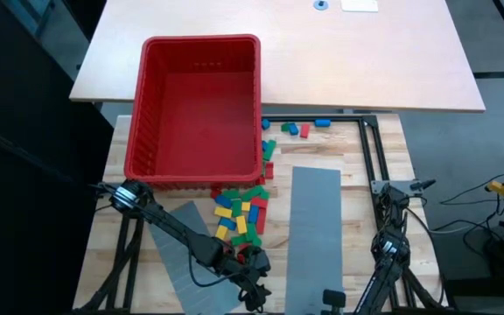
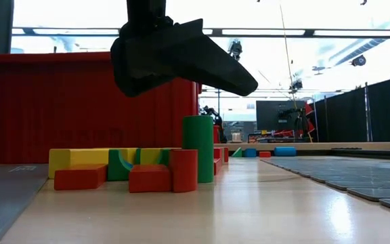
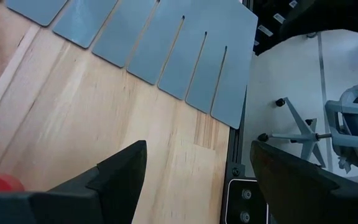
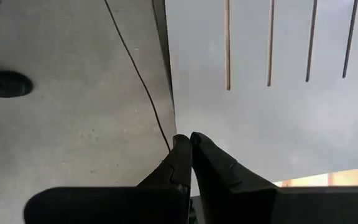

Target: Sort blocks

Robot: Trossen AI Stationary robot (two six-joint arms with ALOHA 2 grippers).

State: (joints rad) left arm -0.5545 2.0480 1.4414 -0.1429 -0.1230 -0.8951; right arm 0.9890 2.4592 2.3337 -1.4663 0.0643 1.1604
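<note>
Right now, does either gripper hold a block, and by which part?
No. The left gripper is open with nothing between its fingers, near the blocks. The right gripper is shut on nothing.

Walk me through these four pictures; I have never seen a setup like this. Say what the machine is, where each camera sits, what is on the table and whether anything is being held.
This is a robot with two dark arms at a wooden table. One picture looks straight down, one looks level across the tabletop, and two come from cameras on the arms' wrists. On the table are a big red bin, two grey slotted panels and a pile of small coloured blocks, with a few more beside the bin. The left gripper is open above bare wood near the pile, holding nothing. The right gripper is shut and empty, waiting at the table's near edge.
</note>
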